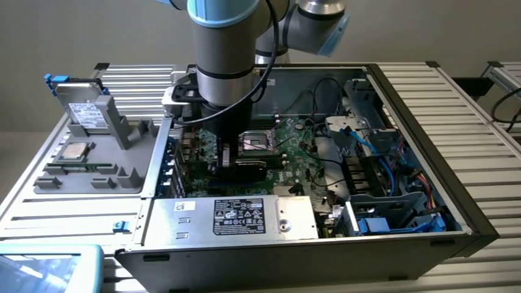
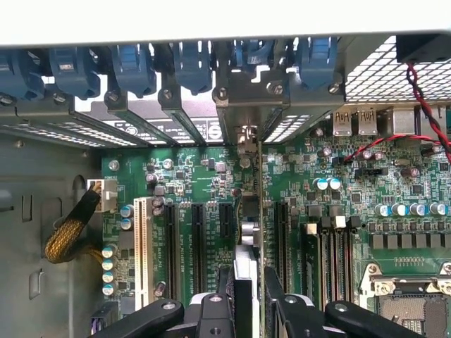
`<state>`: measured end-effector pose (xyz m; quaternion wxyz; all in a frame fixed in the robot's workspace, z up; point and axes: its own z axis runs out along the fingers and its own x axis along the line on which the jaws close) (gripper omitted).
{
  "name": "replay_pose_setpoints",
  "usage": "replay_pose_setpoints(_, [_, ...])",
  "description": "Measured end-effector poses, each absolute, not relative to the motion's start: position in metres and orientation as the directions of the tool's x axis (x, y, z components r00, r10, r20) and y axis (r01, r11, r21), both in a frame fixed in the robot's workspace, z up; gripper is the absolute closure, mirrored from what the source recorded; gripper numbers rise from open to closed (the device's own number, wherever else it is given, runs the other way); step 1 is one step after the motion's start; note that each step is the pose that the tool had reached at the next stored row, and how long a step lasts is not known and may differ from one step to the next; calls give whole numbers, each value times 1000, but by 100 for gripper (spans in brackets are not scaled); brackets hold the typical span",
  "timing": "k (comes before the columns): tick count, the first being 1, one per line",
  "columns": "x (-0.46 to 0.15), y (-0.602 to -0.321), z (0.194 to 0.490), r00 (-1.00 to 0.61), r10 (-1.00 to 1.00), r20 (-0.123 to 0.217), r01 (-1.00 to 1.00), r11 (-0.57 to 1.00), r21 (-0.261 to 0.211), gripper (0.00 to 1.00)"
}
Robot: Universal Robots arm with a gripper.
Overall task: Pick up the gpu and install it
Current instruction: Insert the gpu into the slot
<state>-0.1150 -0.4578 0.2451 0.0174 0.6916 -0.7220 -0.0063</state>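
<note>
**GPU held edge-on above the motherboard slots**

While the arm (image 1: 226, 55) reached down into the open computer case (image 1: 423, 201), that case lay on a slatted metal worktable (image 1: 480, 122), the largest surface in sight. To the exterior view's left sat a grey parts tray (image 1: 89, 165) with a hard drive (image 1: 84, 113) standing upright in it. Inside the case, the green motherboard (image 2: 190, 176) spread under the tool, with a silver power supply (image 1: 244, 217) at the near wall. The gripper (image 2: 248, 299) was clenched on the gpu (image 2: 248, 239), which stood on edge between the fingers (image 2: 278, 296), over the black expansion slots (image 2: 197, 246) and reaching toward the rear bracket bays (image 2: 239, 91). Whether the card's edge sat in a slot was hard to tell. In the exterior view the arm partly hid the card.
</note>
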Motion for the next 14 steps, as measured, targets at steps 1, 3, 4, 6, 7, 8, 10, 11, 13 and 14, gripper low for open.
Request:
replay_pose_setpoints(1, [-115,-458,245,-43,-999,16,-999,43,33,72])
replay_pose_setpoints(3, [-115,-458,245,-43,-999,17,-999,43,33,72])
replay_pose_setpoints(4, [-115,-457,245,-43,-999,18,-999,43,33,72])
replay_pose_setpoints(6, [-115,-457,245,-43,-999,19,-998,44,33,72])
replay_pose_setpoints(7, [-115,-457,245,-43,-999,19,-998,44,33,72])
replay_pose_setpoints(8, [-115,-457,245,-43,-999,19,-998,44,33,72])
replay_pose_setpoints(10, [-115,-457,245,-43,-999,19,-998,44,33,72])
replay_pose_setpoints(11, [-115,-457,245,-43,-999,19,-998,44,33,72])
replay_pose_setpoints(13, [-115,-457,245,-43,-999,20,-998,44,33,72])
replay_pose_setpoints(14, [-115,-457,245,-43,-999,20,-998,44,33,72])
